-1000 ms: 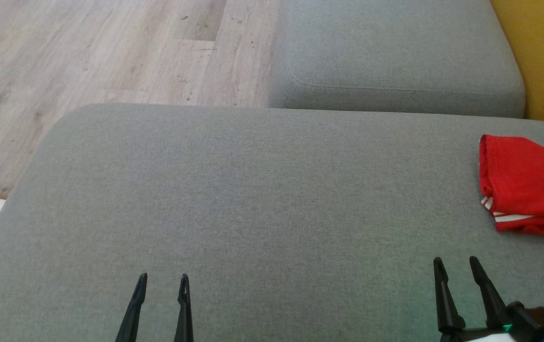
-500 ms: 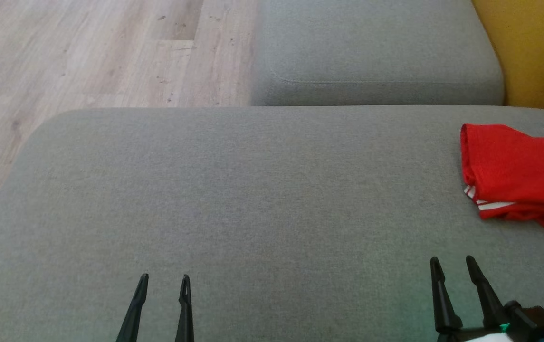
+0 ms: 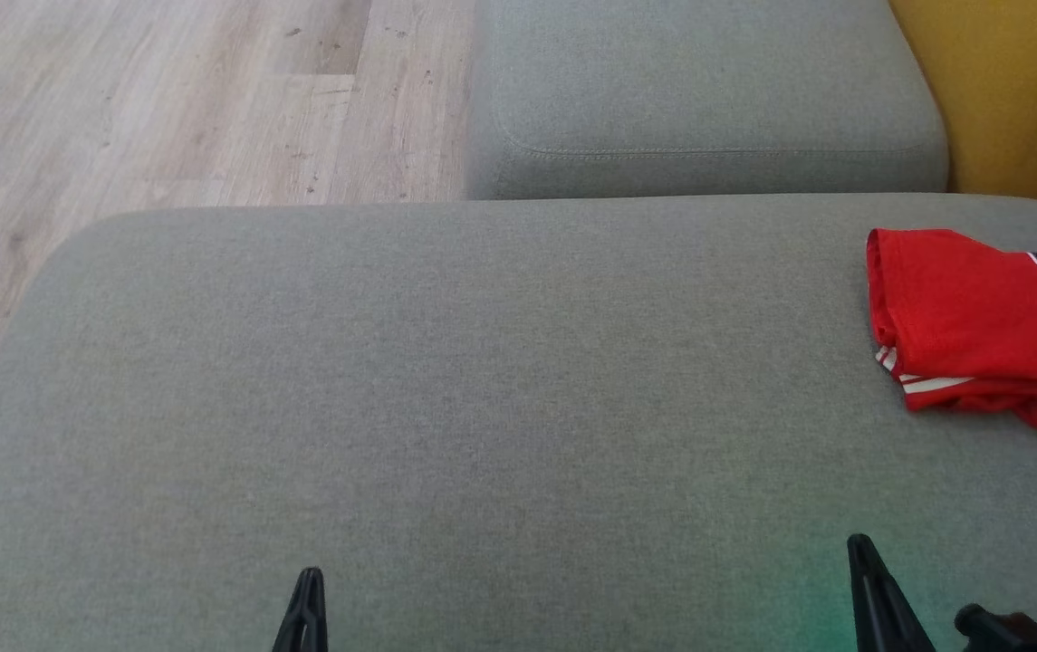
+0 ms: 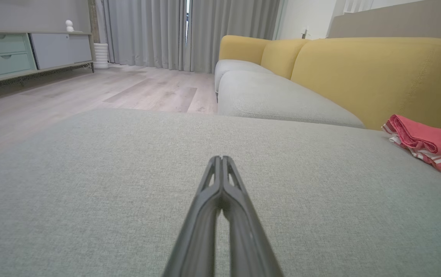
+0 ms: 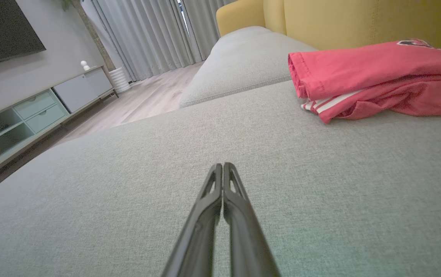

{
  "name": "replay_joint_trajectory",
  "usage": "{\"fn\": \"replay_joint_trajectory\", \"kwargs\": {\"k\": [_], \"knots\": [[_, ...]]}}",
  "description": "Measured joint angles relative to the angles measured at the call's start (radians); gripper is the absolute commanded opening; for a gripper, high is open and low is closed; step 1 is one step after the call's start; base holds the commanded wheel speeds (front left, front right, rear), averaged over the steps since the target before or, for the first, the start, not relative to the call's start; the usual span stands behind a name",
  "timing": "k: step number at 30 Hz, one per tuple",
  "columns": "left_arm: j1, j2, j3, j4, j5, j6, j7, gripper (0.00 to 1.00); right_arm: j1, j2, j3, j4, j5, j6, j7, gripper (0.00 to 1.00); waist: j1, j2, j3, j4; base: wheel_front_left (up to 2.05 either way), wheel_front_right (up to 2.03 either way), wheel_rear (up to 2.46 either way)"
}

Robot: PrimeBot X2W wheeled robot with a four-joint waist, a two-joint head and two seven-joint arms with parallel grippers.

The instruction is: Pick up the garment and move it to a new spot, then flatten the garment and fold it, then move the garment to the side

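Observation:
The garment (image 3: 980, 326) is a red jersey with white stripes and dark numerals, folded into a bundle at the right edge of the grey sofa cushion (image 3: 482, 389). It also lies at the right in the left wrist view, garment (image 4: 428, 144), and at the upper right in the right wrist view, garment (image 5: 374, 77). My left gripper (image 3: 305, 602) hangs low over the cushion's front, shut with nothing in it; its fingertips meet in its own view, left gripper (image 4: 220, 158). My right gripper (image 3: 862, 552) is shut and empty too, a short way in front of the garment, seen closed at right gripper (image 5: 223, 165).
A second grey seat cushion (image 3: 708, 91) lies beyond, with the yellow sofa back (image 3: 1016, 91) on the right. Wooden floor (image 3: 165, 100) spreads to the left past the cushion's edge. A low cabinet (image 4: 20, 54) and grey curtains (image 4: 189, 30) stand far off.
Both grippers have gone from open to shut and sit lower in the head view. The camera has shifted, so the garment shows further in from the right edge.

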Motion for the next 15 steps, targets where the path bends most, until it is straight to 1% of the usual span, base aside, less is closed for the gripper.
{"fn": "replay_joint_trajectory", "kwargs": {"k": [10,15], "knots": [[-0.032,0.002,0.008,0.020,-0.131,-0.010,0.026,0.00,-0.009,-0.001,-0.004,0.002,0.119,0.000,0.026,0.00,0.0000,0.0000,0.006,-0.007,0.00,0.00,0.00],[-0.042,0.003,0.018,0.035,-0.193,-0.024,0.036,0.00,-0.029,-0.001,-0.007,0.005,0.176,0.000,0.036,0.00,0.0000,0.0000,0.009,-0.011,0.00,0.00,0.00]]}}
